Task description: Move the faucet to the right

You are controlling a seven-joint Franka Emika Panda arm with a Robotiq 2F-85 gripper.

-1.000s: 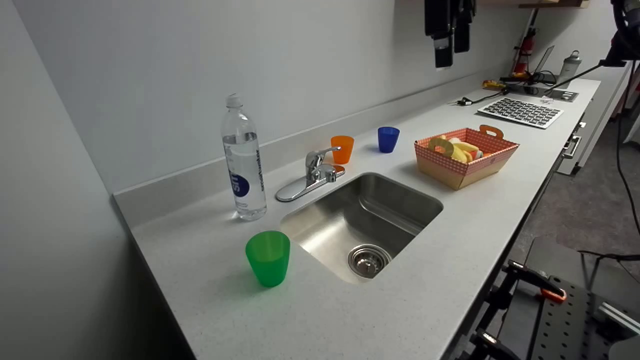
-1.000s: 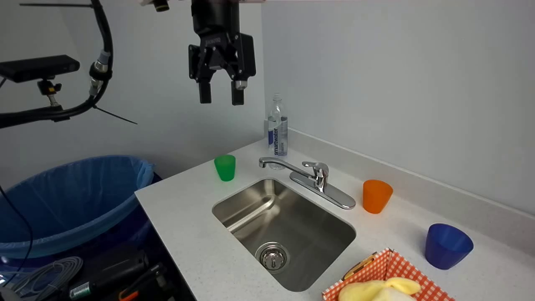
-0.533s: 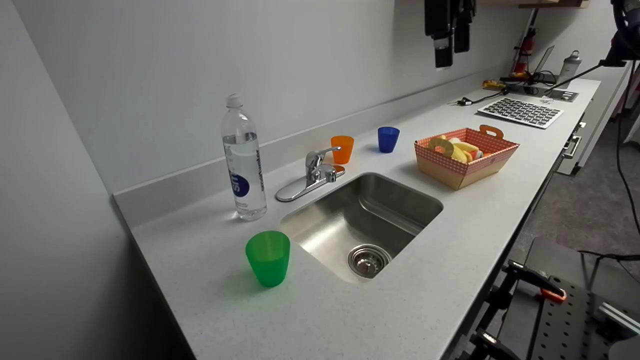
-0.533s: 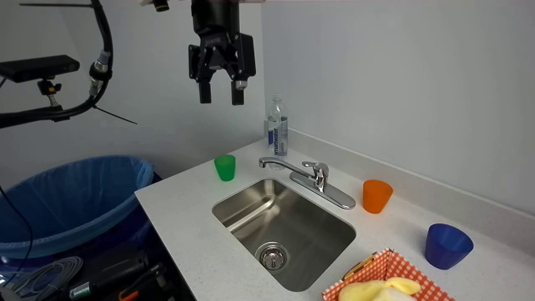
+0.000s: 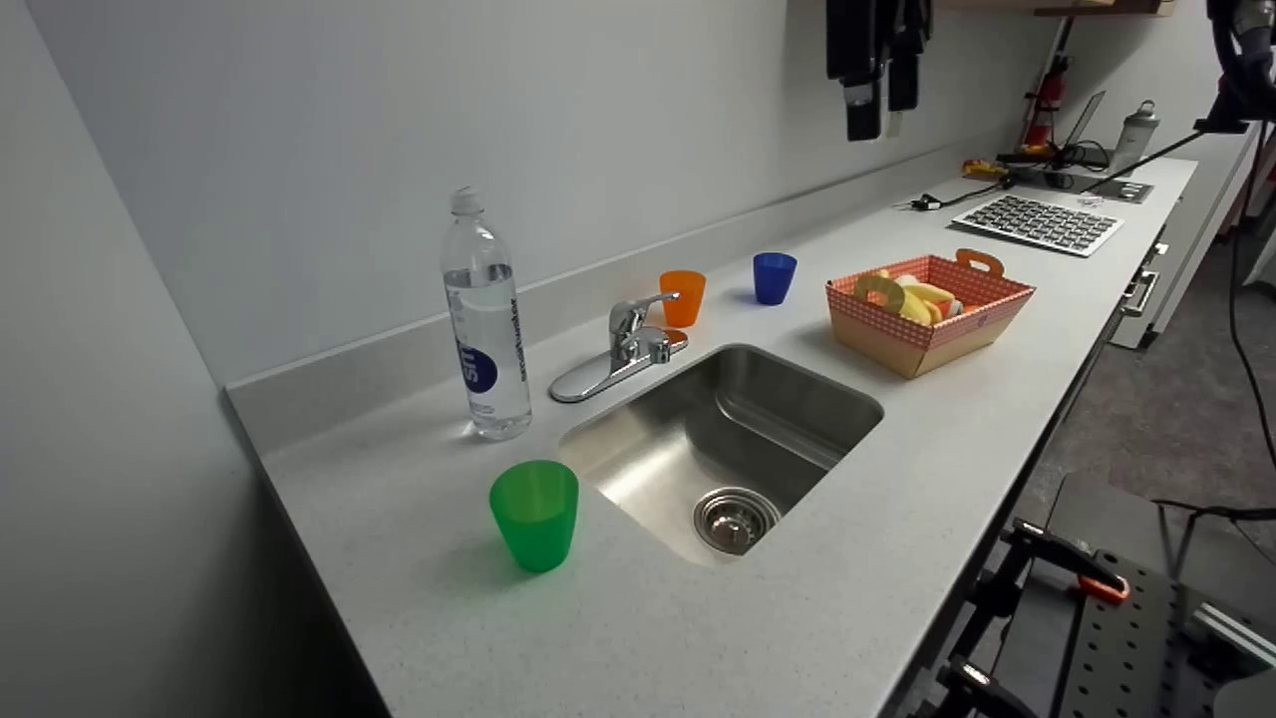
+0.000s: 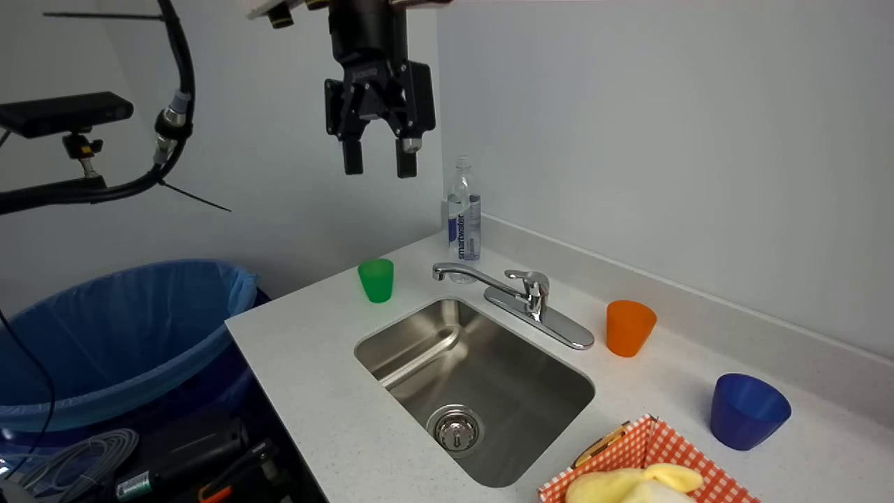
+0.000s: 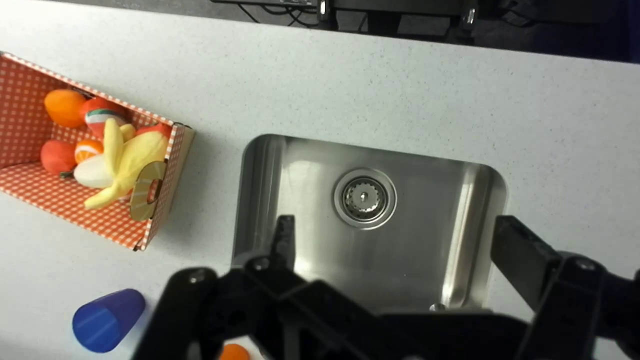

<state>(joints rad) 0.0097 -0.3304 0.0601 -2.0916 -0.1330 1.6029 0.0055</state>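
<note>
The chrome faucet (image 5: 626,344) stands behind the sink (image 5: 738,439) in both exterior views. In an exterior view the faucet (image 6: 535,297) shows its long spout pointing toward the green cup's side, above the sink's edge, with its lever upright over the base. My gripper (image 6: 380,168) is open and empty, high in the air and well apart from the faucet. It also hangs near the top edge in an exterior view (image 5: 883,118). In the wrist view the open fingers (image 7: 395,225) are over the sink; only a small chrome tip of the faucet (image 7: 437,307) shows, the rest hidden behind the gripper.
A clear water bottle (image 5: 486,339) and a green cup (image 5: 535,516) stand near the counter's end. An orange cup (image 6: 630,328) and a blue cup (image 6: 749,412) stand along the back wall. A checkered basket (image 7: 165,195) of toy fruit sits beside the sink.
My gripper has shifted slightly, to the right in an exterior view and leftward and a little down in an exterior view. It stays open. The faucet and the other objects have not moved.
</note>
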